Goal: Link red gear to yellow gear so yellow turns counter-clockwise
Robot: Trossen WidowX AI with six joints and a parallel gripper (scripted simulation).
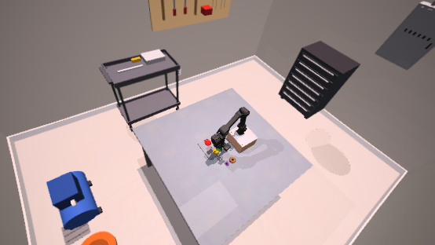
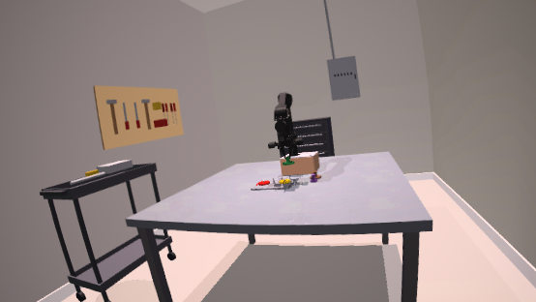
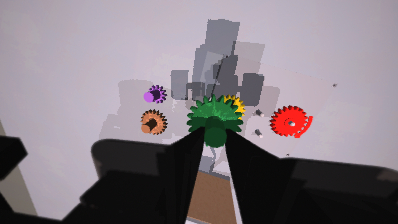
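My gripper is shut on the green gear by its knob and holds it up in the air above the board. In the wrist view the green gear partly covers the yellow gear. The red gear sits on the grey board, with its red arrow beside it. Two bare pegs stand between the red and yellow gears. A purple gear and an orange gear stand on the table off the board.
The arm's base stands on a box behind the board. The arm's shadow falls over part of the board and table. A cart, a drawer cabinet and a blue machine stand away from the table.
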